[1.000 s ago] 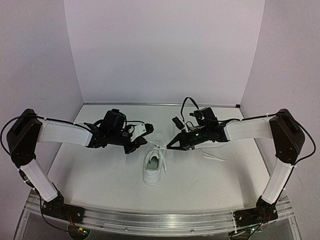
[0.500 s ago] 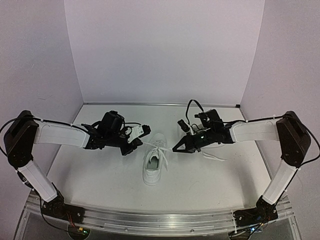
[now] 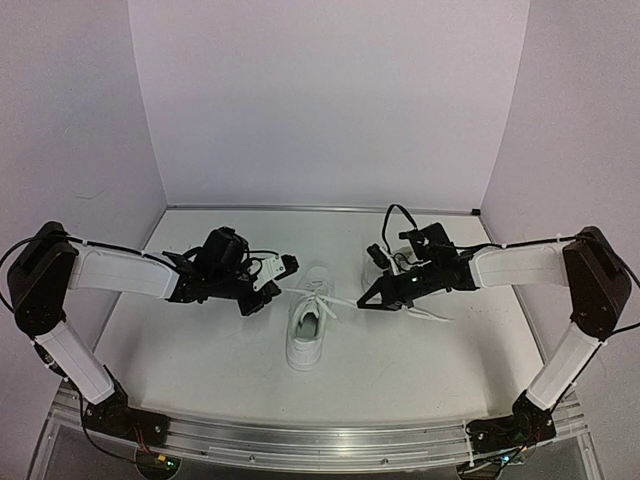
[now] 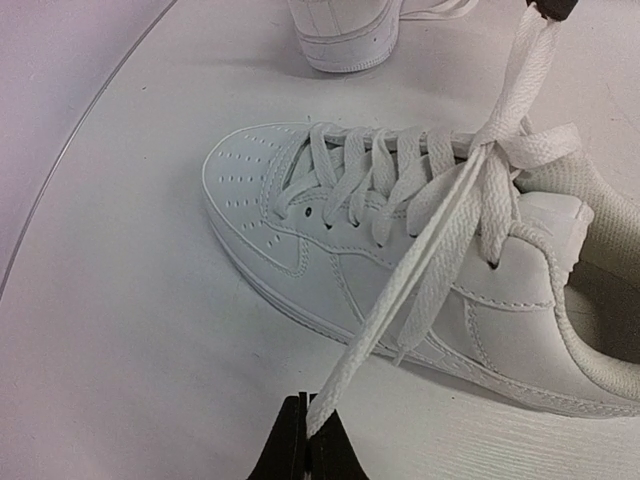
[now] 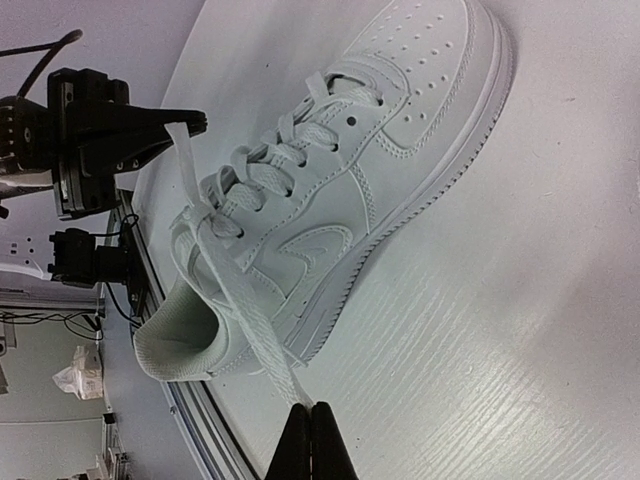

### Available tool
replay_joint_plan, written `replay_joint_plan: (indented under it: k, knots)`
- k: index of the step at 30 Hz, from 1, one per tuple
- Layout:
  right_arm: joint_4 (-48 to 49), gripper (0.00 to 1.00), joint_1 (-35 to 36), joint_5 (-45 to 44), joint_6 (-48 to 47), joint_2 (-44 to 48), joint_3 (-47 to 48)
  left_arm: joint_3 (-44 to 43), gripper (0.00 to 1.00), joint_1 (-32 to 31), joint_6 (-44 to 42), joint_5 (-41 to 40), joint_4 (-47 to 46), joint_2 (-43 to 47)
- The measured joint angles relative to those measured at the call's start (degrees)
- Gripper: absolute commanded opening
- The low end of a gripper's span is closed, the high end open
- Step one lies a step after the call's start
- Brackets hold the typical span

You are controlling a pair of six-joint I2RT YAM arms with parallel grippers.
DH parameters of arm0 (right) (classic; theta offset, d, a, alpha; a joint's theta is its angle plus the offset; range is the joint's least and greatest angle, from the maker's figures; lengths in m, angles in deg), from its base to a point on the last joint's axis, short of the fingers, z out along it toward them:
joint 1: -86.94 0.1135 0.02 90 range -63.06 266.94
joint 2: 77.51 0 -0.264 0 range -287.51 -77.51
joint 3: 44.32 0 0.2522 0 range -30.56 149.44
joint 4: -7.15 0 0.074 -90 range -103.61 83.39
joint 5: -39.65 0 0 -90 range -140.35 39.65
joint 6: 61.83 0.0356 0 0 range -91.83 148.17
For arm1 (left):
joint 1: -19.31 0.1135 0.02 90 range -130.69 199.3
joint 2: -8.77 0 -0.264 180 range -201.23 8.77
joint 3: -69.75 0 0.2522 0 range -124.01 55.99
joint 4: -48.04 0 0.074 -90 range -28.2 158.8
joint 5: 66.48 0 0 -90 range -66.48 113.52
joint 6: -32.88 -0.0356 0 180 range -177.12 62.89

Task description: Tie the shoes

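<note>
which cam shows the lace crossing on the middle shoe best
Left wrist: the lace crossing sits close and sharp on the shoe, both strands traceable. Right wrist shows it smaller, from the side. Top external shows only a tiny tangle.

Taut laces (image 3: pixel 340 299) run from the knot of the near shoe (image 3: pixel 306 342) out to 9 and 3 o'clock. They are pinched by the left gripper (image 3: pixel 276 292) and the right gripper (image 3: pixel 362 302), and they bar the shoe's far side. The second shoe (image 4: pixel 345 35) blocks 2 o'clock. The table (image 3: pixel 210 365) lies open from 4 to 8 o'clock.
</note>
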Motion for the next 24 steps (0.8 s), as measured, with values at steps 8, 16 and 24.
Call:
replay_joint_plan:
  k: [8, 16, 24]
  knots:
    - [0.00, 0.00, -0.07, -0.84, -0.81, 0.00, -0.07, 0.36, 0.00, 0.00, 0.29, -0.84, -0.49, 0.00]
    - [0.03, 0.00, -0.22, -1.61, -1.07, -0.04, -0.66, 0.95, 0.00, 0.00, 0.49, -1.01, -1.05, 0.02]
    - [0.11, 0.00, -0.34, -1.75, -1.05, -0.35, -0.70, 1.03, 0.00, 0.00, 0.94, -1.03, -1.11, 0.02]
